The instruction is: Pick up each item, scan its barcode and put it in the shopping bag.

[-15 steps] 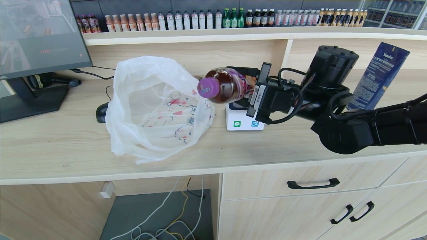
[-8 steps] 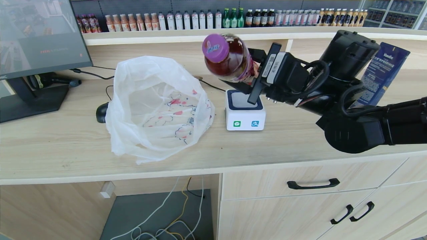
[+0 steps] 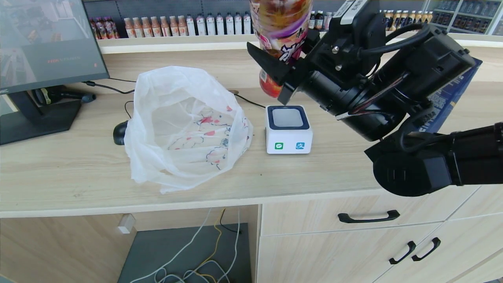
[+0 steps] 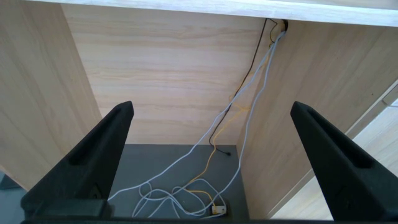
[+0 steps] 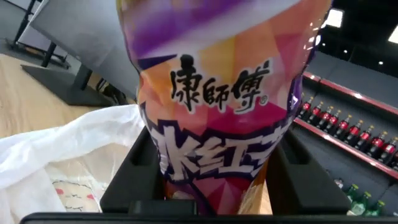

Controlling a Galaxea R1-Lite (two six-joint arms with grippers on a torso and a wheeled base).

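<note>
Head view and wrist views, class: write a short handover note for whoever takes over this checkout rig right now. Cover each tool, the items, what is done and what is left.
Right tool: shut on the bottle, held roughly upright, high over the counter near the scanner.
Left tool: open, empty, low by the cables under the counter.
Shopping bag: open on the counter, left of the scanner; contents unclear.
Done: bottle picked up. Whether it scanned cannot be told.
Left: scan if needed, put the bottle in the bag; then probably the blue box behind the right arm.
</note>
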